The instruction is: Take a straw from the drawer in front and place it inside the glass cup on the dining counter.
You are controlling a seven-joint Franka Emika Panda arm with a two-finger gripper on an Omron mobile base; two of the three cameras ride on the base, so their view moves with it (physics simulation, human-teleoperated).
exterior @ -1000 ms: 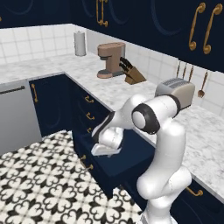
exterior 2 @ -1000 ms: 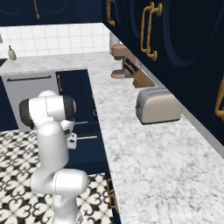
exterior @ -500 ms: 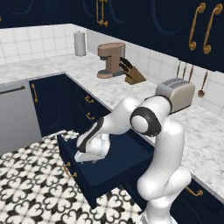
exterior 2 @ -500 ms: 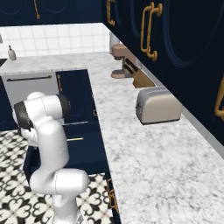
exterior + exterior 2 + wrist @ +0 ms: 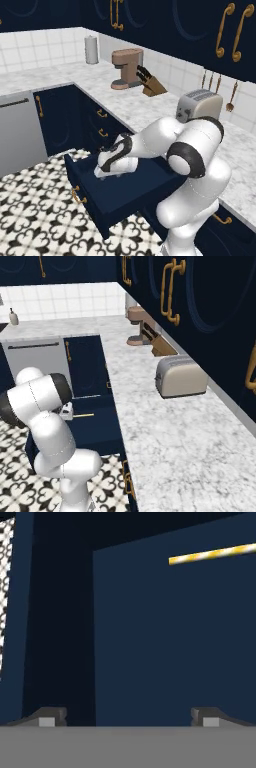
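Observation:
The navy drawer (image 5: 131, 186) stands pulled far out from the cabinet run, its brass handle (image 5: 76, 195) toward the tiled floor. My gripper (image 5: 103, 171) hangs over the drawer's left part, pointing down into it, open with nothing between the fingers. In the hand view the gripper (image 5: 125, 718) looks at the drawer's dark floor (image 5: 165, 642), and a yellow-and-white striped straw (image 5: 214, 554) lies at the upper right, well away from the fingertips. The straw (image 5: 83, 415) also lies on the drawer floor beside the gripper (image 5: 66, 412). The glass cup and dining counter are out of view.
On the marble worktop (image 5: 145, 107) behind the drawer stand a toaster (image 5: 199, 104), a knife block (image 5: 151, 85), a coffee machine (image 5: 126, 68) and a paper roll (image 5: 91, 49). A steel dishwasher front (image 5: 15, 132) is at the left. Patterned floor (image 5: 35, 210) lies before the drawer.
The drawer has slid out much further than a second ago. My hand has gone from the drawer front to over its inside, still open.

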